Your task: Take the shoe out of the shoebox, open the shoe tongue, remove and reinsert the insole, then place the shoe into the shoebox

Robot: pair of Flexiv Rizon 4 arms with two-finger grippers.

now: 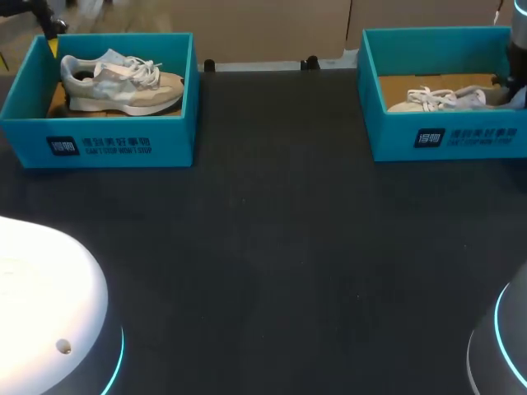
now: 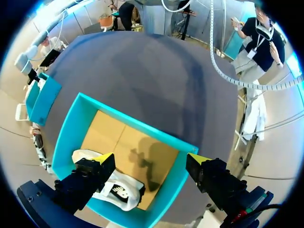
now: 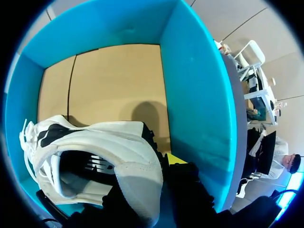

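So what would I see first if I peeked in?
Two bright teal boxes at the table's far corners: the left shoebox and right shoebox, a pale sneaker in each. The left gripper hangs open over the left one; the right gripper is down inside the right one.

Shoe [image 1: 436,99] mostly hidden behind right shoebox [image 1: 391,123] wall, heel end obscured

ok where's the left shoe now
The shoe is inside the left shoebox at the table's far left in the head view, toe toward the middle, the open left claw above it.

Robot lab: worktable [image 1: 272,247], left arm [image 1: 41,304], right arm [image 1: 504,346].
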